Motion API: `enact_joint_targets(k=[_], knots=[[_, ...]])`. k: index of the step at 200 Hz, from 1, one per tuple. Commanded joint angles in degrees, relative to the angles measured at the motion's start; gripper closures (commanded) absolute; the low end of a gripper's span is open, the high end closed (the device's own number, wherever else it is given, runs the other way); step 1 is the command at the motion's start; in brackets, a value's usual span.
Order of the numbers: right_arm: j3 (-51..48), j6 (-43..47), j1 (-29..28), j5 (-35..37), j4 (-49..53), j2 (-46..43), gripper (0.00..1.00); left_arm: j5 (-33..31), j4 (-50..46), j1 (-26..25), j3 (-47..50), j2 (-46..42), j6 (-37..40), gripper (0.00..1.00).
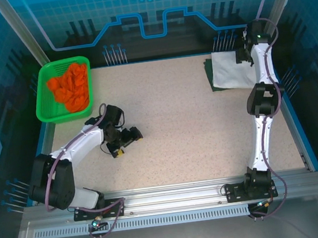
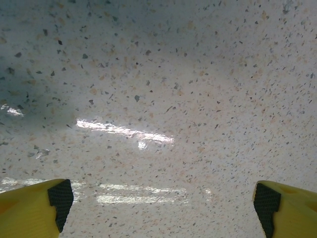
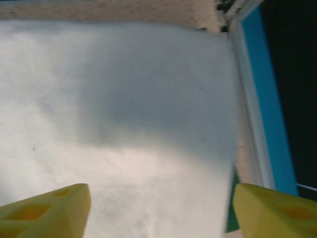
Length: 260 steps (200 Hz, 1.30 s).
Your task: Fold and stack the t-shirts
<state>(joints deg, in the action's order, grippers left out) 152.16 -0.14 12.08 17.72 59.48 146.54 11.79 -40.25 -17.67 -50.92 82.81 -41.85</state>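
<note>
White arm links [image 1: 261, 141], black joints [image 1: 259, 99], purple cables [image 1: 52, 181], yellow black-padded claw fingers [image 2: 25, 210]

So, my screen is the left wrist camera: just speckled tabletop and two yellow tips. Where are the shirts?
Observer: Far right corner. A folded white t-shirt lies on a dark green t-shirt whose edge peeks out.
Visitor: Is anything gripping them?
Observer: No. The right gripper hangs over the white cloth, jaws apart.
Visitor: Anything else on the table?
Observer: A green basket holding orange cloth, far left corner.
</note>
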Motion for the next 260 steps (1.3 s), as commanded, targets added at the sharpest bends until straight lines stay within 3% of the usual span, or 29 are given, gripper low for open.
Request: enact_joint_targets(k=[1,17,27,50,66,83,104,121,152,185,221,260], knots=[[2.31,-5.74,1.09,9.56,1.52,-1.22,0.07,0.83,-2.38,0.53,-2.62,0.98,1.37,0.04],[0.8,-12.76,2.17,8.93,4.75,-4.52,0.0,0.62,-2.54,0.53,-3.46,1.3,1.42,0.03],[-4.16,-16.41,2.49,4.04,4.22,-8.16,0.01,0.4,-2.64,0.47,-3.73,1.21,1.23,0.03],[-28.85,-19.32,1.69,-12.73,-10.46,-21.47,0.13,-0.24,-3.22,0.52,-3.99,0.36,0.89,0.03],[-42.34,-22.23,1.05,-17.85,-19.05,-27.02,0.19,-0.79,-4.4,0.45,-4.75,0.08,1.04,0.03],[-49.98,-23.16,1.02,-21.16,-23.73,-27.16,0.26,-0.99,-5.43,0.44,-5.29,-0.57,1.09,0.02],[-49.14,-22.37,1.34,-23.32,-20.91,-21.02,0.32,-1.16,-6.56,0.44,-6.35,-0.8,1.72,0.02],[-49.54,-22.17,1.72,-23.77,-20.88,-19.31,0.28,-0.98,-6.77,0.45,-6.82,-0.89,1.68,0.02],[-53.31,-19.76,-0.64,-19.93,-24.23,-26.33,0.13,-0.98,-7.04,0.36,-6.83,-1.49,0.93,0.02],[-56.36,-17.88,-7.24,-19.86,-28.24,-32.72,0.09,-1.4,-7.06,0.27,-6.89,-3.71,0.6,0.01],[-53.82,-19.23,-12.85,-19.66,-25.18,-25.0,0.1,-1.62,-6.77,0.28,-7.14,-6.43,-0.47,0.01],[-52.01,-20.28,-12.83,-19.41,-22.75,-19.49,0.12,-2.07,-7.13,0.27,-4.44,-11.23,-2.07,0.01]])
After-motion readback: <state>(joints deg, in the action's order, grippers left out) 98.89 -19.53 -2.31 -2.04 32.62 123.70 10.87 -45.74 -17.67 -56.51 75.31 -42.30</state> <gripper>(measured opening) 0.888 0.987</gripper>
